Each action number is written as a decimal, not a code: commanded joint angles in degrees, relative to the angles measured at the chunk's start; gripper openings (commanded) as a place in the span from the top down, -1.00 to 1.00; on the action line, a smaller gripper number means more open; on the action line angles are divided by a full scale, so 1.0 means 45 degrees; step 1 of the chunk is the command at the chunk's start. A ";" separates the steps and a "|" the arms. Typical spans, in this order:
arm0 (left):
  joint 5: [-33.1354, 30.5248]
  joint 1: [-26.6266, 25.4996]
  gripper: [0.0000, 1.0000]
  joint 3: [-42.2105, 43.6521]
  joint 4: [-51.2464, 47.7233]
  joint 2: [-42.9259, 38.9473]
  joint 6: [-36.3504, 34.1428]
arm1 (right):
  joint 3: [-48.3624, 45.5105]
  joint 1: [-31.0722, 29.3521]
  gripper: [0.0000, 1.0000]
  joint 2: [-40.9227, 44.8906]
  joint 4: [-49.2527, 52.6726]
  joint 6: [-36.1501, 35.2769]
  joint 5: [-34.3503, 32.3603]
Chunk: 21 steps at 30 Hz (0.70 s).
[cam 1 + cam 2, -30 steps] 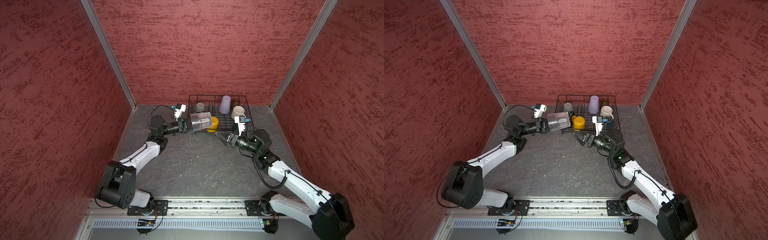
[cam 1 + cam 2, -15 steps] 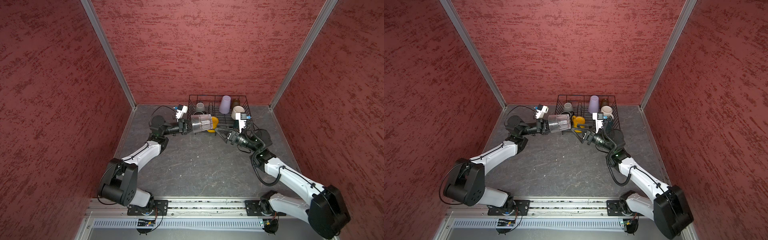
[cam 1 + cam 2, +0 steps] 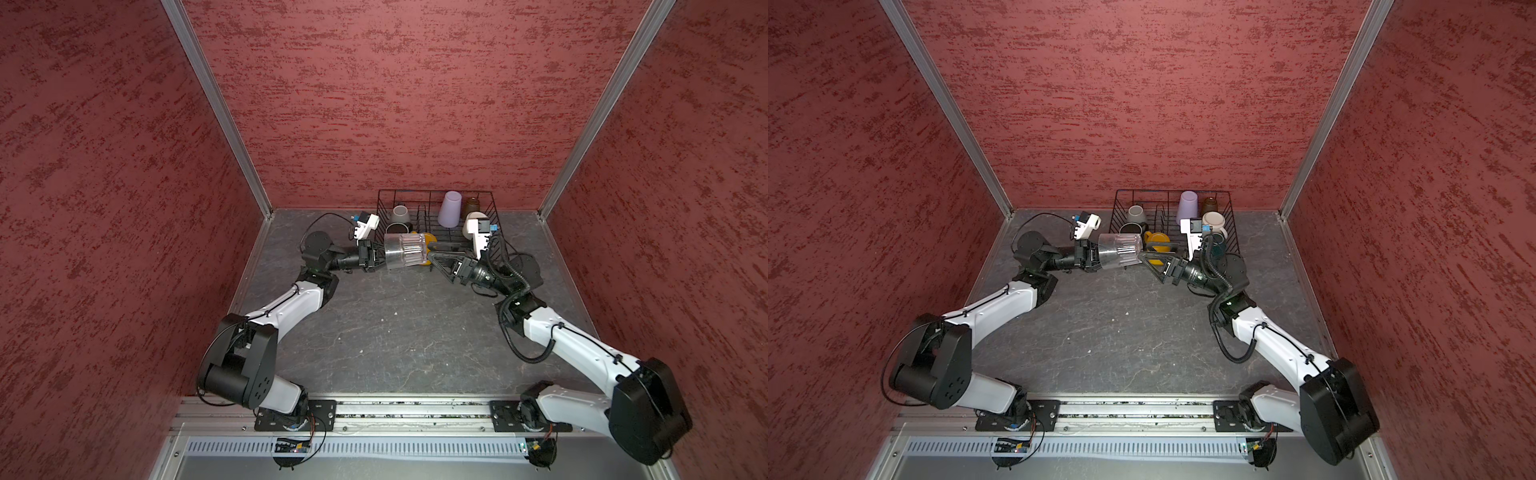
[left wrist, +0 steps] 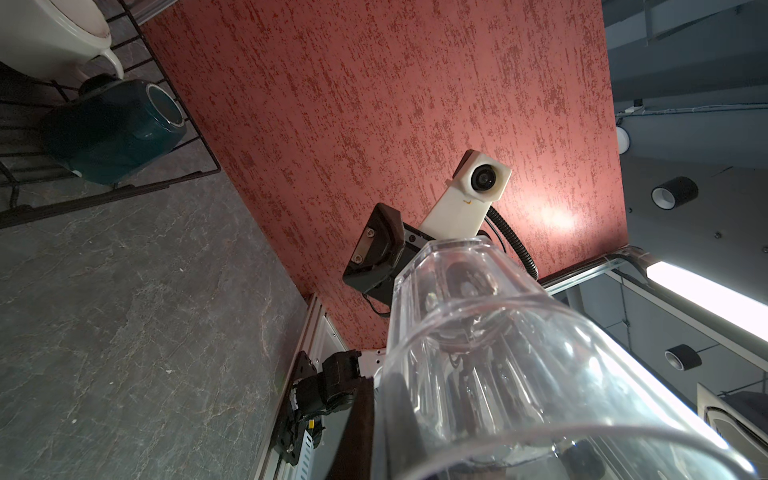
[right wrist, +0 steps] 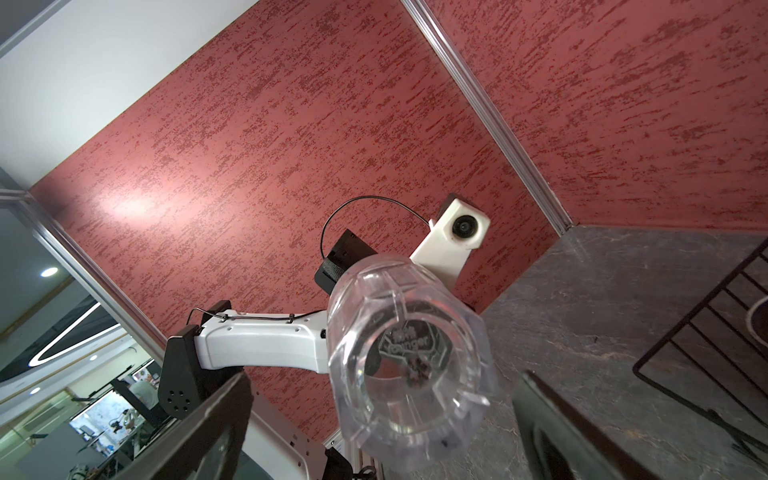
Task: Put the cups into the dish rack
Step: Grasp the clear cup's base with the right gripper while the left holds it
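Presently the clear glass (image 3: 405, 251) hangs on its side above the bench (image 3: 395, 332), just in front of the dish rack (image 3: 434, 193) and not yet in it. The left fingers (image 3: 374, 259) are clamped on one end, judged to be the mouth rim. The thick base points at the opposite arm.

Change noted: over the last second the right fingers (image 3: 444, 254) have risen a little near the free end of the glass, spread wide all the way. The right wrist view shows the base lying between them. They do not appear to grip it, and contact cannot be confirmed. The glass itself has moved only slightly.

Rack contents:
- grey mug (image 3: 400, 214)
- black mug (image 3: 397, 227)
- lilac tumbler (image 3: 451, 209)
- amber glass (image 3: 471, 205)
- white mug (image 3: 1212, 220)
- teal mug (image 4: 112, 133)
- yellow mug (image 3: 1156, 241), apparently at the front edge

Assessment: a hand-over is being set up, and the glass looks to be the last cup outstanding. The right fingers should close on the base before the left fingers let go. Otherwise the glass is likely to fall to the bench.
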<state>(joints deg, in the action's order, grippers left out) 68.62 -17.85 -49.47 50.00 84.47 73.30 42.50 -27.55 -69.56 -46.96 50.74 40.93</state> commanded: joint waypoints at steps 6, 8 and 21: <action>0.0298 -0.0220 1.00 -0.0202 0.0432 0.0240 0.0036 | 0.0695 -0.0279 -0.97 -0.0448 -0.0310 0.0234 0.0163; 0.0318 -0.0268 1.00 -0.0227 0.0413 0.0262 0.0025 | 0.0776 -0.0341 -0.97 -0.0551 -0.0294 0.0242 0.0146; 0.0380 -0.0360 1.00 -0.0252 0.0354 0.0236 0.0030 | 0.1198 -0.0940 -0.97 -0.1060 0.0879 -0.0183 -0.0483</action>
<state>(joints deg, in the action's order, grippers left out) 70.00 -19.14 -49.50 50.09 85.41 73.32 45.58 -31.14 -74.17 -45.10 50.50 40.49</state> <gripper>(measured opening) 0.083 0.986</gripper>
